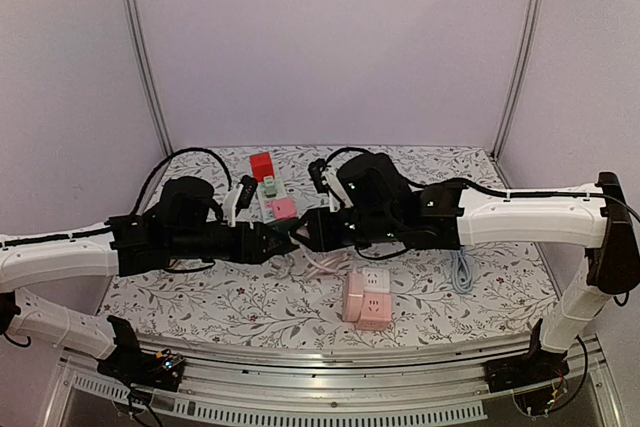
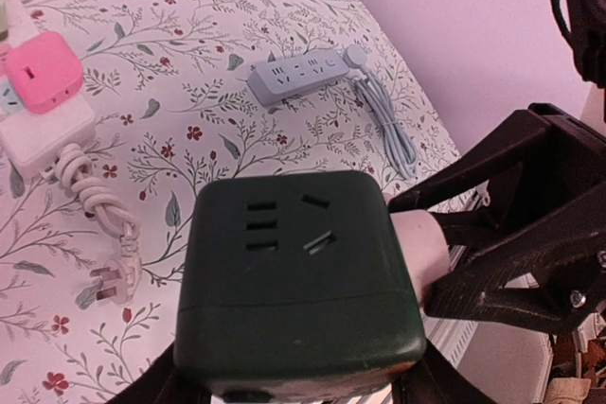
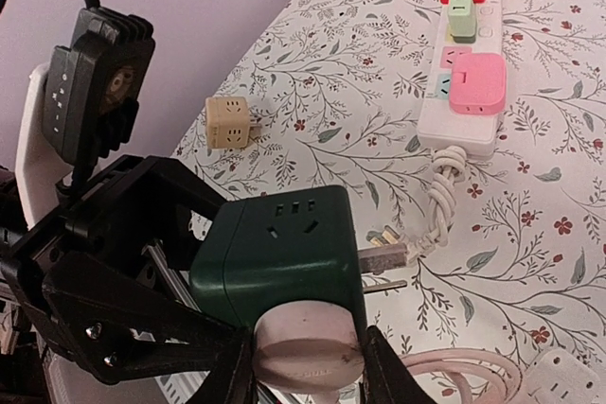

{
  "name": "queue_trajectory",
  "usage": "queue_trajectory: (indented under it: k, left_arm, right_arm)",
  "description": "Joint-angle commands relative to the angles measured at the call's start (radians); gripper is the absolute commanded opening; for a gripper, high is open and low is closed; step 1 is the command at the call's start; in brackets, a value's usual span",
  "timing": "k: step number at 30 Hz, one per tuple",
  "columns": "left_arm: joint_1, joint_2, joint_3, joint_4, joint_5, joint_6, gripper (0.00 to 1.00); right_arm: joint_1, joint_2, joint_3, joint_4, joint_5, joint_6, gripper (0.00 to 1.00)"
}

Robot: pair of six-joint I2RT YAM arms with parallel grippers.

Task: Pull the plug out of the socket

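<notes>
Both arms meet mid-air over the centre of the worktop (image 1: pixel 230 297). The dark green socket (image 2: pixel 298 281) is off the surface, clamped in the left fingers (image 3: pixel 123 328) by two opposite faces. This leaves the face carrying the plug free.

The plug (image 3: pixel 308 352), round and pale pink, sits against that free face with no gap showing, so I judge it not yet out. The right fingers (image 2: pixel 511 290) are closed on it from both sides. Its cord (image 3: pixel 454 366) trails down toward the near right.

Reason for the hold, as I read it: one arm anchors the socket so the other can draw straight away from it. A one-handed pull would only drag the socket along.

The socket's own metal pins (image 3: pixel 383 257) stick out on the right, touching nothing.

On the worktop, not involved:
- far: white strip (image 3: pixel 464 111) with red, green and pink cubes
- left: beige cube (image 3: pixel 228 122)
- right: grey strip (image 2: pixel 294 73)

Risk: a skewed pull could twist the socket in its grip
</notes>
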Motion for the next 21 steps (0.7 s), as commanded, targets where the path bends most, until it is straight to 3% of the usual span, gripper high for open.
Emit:
queue_trajectory:
  k: [1, 5, 12, 21]
  left_arm:
    - [0.006, -0.051, -0.007, 0.066, 0.078, 0.002, 0.15]
    - [0.005, -0.039, 0.014, -0.022, 0.008, 0.035, 0.15]
    - [-0.025, 0.021, 0.065, -0.182, -0.157, 0.102, 0.13]
    - [-0.023, -0.001, 0.047, -0.118, -0.151, 0.059, 0.14]
  right_arm:
    - [-0.016, -0.007, -0.028, -0.047, 0.080, -0.075, 0.00]
    - [-0.017, -0.017, -0.005, -0.062, 0.076, -0.046, 0.00]
    - [-0.030, -0.013, 0.083, -0.083, -0.035, 0.143, 0.00]
    - [-0.030, -0.023, 0.097, -0.088, -0.054, 0.104, 0.00]
